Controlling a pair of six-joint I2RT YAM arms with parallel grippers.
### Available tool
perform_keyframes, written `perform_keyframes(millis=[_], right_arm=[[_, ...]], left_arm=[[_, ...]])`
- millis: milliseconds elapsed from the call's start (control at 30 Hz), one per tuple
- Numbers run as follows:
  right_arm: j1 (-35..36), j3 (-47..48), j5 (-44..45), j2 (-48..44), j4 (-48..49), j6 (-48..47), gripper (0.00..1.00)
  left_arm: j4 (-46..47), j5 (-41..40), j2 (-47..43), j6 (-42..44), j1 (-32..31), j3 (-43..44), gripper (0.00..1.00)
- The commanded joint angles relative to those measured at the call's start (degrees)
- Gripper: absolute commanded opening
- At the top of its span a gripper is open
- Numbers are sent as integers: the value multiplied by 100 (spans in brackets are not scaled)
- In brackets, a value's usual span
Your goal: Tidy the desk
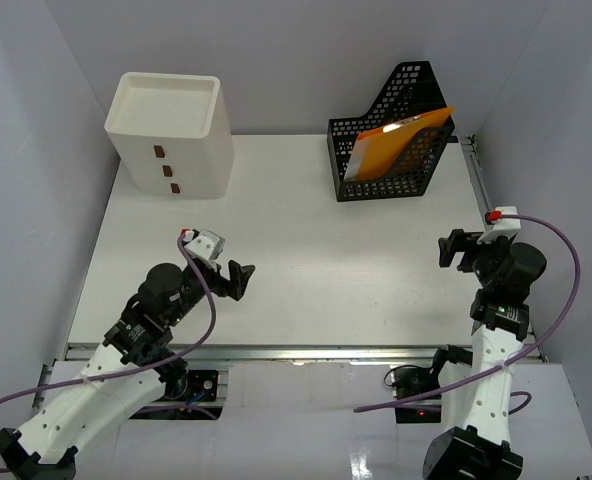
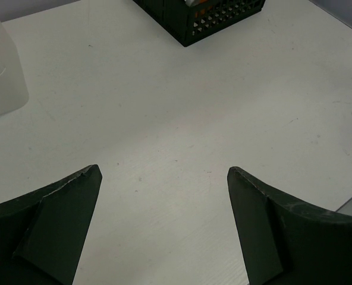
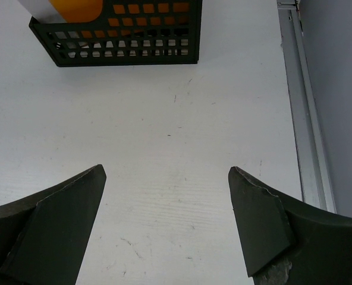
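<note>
White desk, plain, flecked with faint grey scratches and specks. Dull silver rail. Pale grey-lilac walls. Cream-white box with three small dark brown handles. Black file holder, patterned all over with a grid of square holes. Bright orange folder, orange glowing through the holes, beside a white sheet. White arms, black at joints and wrists. Purple cables. White cameras, each with a red spot. Matte black left gripper and right gripper, fingers chipped paler along the edges.
</note>
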Motion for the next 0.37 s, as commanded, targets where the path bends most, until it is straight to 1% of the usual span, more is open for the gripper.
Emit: perform_keyframes(millis=[0,267,333], right_arm=[[-56,48,78,-80,68,166,90],[-103,-57,95,-250,217,232,90],[-103,-91,-70,-283,229,120,90]], left_arm=[[30,-104,44,-15,29,-54,98],[13,-99,24,-5,29,-61,98],[12,-108,23,-5,29,-69,98]])
